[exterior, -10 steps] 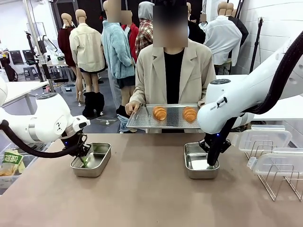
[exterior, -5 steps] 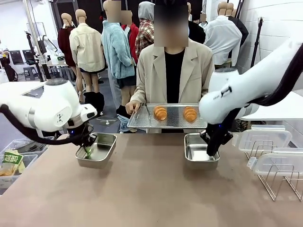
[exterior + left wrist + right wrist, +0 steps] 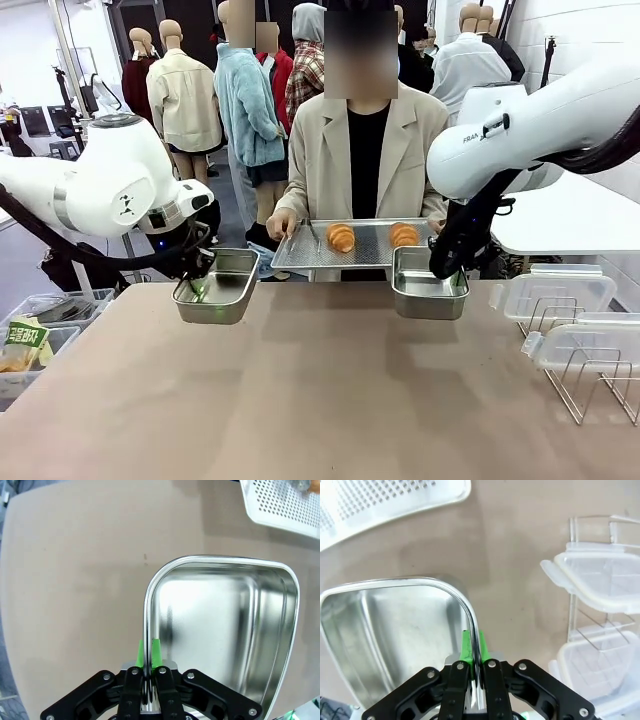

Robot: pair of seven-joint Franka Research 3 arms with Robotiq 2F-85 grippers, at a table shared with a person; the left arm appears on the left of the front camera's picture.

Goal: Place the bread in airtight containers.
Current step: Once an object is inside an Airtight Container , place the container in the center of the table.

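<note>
Pans rose toward the tray.
Left gripper, right gripper clamped rims, presenting them for rolls.

The left stainless-steel pan, its rim pinched between the matt green pads of the left gripper, is smooth, mirror-bright metal; the right stainless-steel pan, its rim clamped by the right gripper, gleams alike; past both sets of fingertips lie a matt brown tabletop and a satin-dull perforated metal tray; beside the right fingers, cloudy glossy plastic lids rest on a thin bright wire rack; the finger links are glossy black.
</note>
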